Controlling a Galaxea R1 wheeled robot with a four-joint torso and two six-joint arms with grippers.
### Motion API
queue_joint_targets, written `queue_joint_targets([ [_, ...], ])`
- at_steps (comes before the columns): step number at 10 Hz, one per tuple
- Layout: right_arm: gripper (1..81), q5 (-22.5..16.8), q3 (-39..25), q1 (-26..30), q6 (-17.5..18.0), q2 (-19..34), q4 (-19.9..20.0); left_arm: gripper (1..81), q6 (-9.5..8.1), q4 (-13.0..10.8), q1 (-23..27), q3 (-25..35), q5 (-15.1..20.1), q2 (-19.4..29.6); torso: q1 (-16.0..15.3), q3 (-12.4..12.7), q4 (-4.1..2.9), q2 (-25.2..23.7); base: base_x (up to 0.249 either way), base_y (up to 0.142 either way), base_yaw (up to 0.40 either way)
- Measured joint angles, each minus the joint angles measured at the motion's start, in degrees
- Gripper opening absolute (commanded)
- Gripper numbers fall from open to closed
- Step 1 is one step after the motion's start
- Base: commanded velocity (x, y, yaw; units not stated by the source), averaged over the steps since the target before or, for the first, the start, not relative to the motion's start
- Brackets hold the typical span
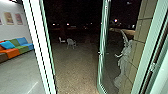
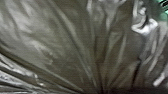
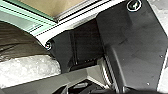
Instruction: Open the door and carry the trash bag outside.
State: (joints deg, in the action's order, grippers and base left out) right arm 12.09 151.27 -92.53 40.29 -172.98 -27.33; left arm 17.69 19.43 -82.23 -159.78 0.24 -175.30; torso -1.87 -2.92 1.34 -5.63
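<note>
Yard point(image 1: 75, 72), dark and lit only by small far lights, is seen straight through the doorway point(image 1: 41, 47). At the doorway, a green-framed glass door point(image 1: 100, 65) is set open, so that a way out is given for the load. To the left of the doorway, indoors, a sofa point(image 1: 18, 47) is covered in orange, green and blue blocks. Beyond the doorway, to its right, a pale winged statue point(image 1: 125, 60) is seen through the glass. Near the doorway's green frame, the trash bag point(image 3: 20, 42) is shown: brown plastic, swollen, with a pale, crinkled part. In the left wrist view its folds are drawn together toward one spot, so it is probably being hung by its gathered neck from the left claw, to be carried closed; whether that claw is clamped cannot be told. The right claw's state cannot be told either. Smaller, well beyond the doorway, white chairs point(image 1: 71, 43) are placed. Smallest, left of the doorway, framed pictures point(image 1: 8, 18) are hung.
</note>
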Motion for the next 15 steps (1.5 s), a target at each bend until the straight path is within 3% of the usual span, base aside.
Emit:
queue_joint_targets([
  [8,81.1,-0.11,1.56,0.00,-0.05,-0.45,-0.01,1.0,0.02,0.02,0.00,0.11,0.02,0.05,0.00,0.00,0.00,-0.02,0.000,0.000,0.000],
  [11,81.1,-0.09,1.87,-0.02,-1.57,-0.45,-0.04,1.0,0.02,0.02,0.00,0.11,0.02,0.02,0.00,0.00,0.00,-0.02,0.000,0.000,0.000],
  [13,81.1,-0.11,1.87,-0.20,-8.05,-0.78,0.79,1.0,0.00,0.02,-0.07,0.11,0.06,-0.09,0.00,0.00,0.00,-0.02,0.066,0.000,0.000],
  [14,81.1,-0.91,1.88,-0.80,-12.07,-1.28,3.94,1.0,0.00,0.02,-0.46,0.11,0.09,-0.09,0.11,0.02,0.00,-0.06,0.067,0.000,0.000],
  [15,81.1,-2.17,1.88,-0.74,-18.41,-1.60,9.92,1.0,0.02,0.02,-0.18,0.11,0.13,-0.09,0.07,0.02,0.00,-0.06,0.066,0.000,0.000],
])
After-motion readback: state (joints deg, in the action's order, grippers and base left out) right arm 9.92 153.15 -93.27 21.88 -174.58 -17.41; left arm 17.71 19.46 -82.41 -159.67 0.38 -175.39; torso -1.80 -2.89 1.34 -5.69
